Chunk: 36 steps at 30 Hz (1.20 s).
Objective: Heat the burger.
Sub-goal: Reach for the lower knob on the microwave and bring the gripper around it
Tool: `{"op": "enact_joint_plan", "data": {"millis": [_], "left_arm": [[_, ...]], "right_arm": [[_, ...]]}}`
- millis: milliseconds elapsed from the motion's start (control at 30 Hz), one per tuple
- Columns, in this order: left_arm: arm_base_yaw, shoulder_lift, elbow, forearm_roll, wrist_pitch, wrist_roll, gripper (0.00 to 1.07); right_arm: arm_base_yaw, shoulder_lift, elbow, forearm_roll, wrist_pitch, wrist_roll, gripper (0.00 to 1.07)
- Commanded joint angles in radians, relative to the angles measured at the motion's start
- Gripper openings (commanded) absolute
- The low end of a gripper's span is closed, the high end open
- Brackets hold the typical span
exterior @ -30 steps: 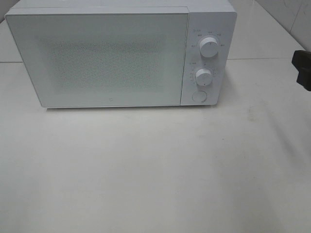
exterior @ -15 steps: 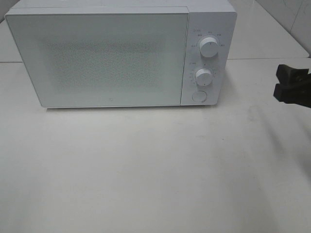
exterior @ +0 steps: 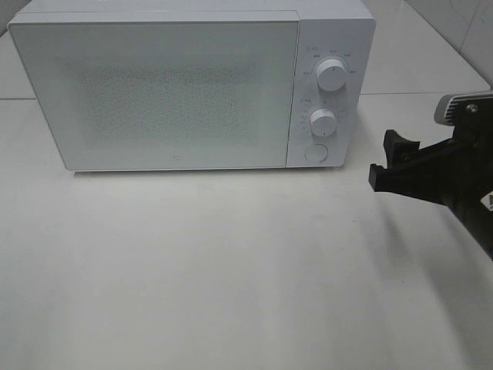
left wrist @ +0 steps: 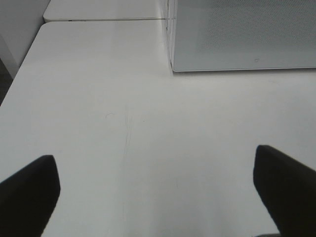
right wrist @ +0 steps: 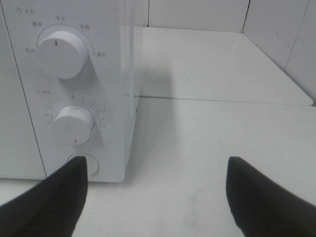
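Note:
The burger is out of view. A white microwave stands at the back of the table with its door shut. Its control panel has an upper knob, a lower knob and a round button. My right gripper is open and empty, a little to the right of the panel, level with the button. In the right wrist view its fingers straddle the panel's right edge. My left gripper is open and empty over bare table, in front of the microwave's left corner. It does not show in the exterior view.
The white table spreads in front of the microwave. A seam in the tabletop runs behind the right arm. A tiled wall stands at the back right.
My right gripper has moved in from the right edge toward the microwave's control panel and a little lower. The microwave has not changed.

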State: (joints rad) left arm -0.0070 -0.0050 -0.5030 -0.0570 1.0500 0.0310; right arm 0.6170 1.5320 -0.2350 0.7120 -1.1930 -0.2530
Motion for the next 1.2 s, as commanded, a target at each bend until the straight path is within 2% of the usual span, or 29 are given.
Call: {"op": "enact_joint_plan", "data": {"millis": [33,67,200,500,1000,1200], "left_arm": [[0.001,-0.024,0.004,-0.007,-0.014,-0.007,1.0],[0.001,-0.024,0.004,-0.007,-0.014,-0.007,1.0],[0.001,-0.024,0.004,-0.007,-0.014,-0.007,1.0],[0.001,-0.024,0.004,-0.007,-0.014,-0.007,1.0],[0.001,-0.024,0.004,-0.007,-0.014,-0.007,1.0],[0.001,-0.024,0.004,-0.007,-0.014,-0.007,1.0]], "right_arm": [[0.074,0.04,-0.029,0.101,-0.053,-0.014,0.75],[0.074,0.04,-0.029,0.101,-0.053,-0.014,0.75],[0.165,0.096,-0.084,0.183,-0.077,-0.054,0.75],[0.242,0.175,-0.184,0.238,-0.109,-0.066,0.75],[0.246,0.206,-0.28,0.238,-0.108,-0.068,0.75],[0.186,0.242,-0.31,0.214,-0.106,-0.068,0.75]]}}
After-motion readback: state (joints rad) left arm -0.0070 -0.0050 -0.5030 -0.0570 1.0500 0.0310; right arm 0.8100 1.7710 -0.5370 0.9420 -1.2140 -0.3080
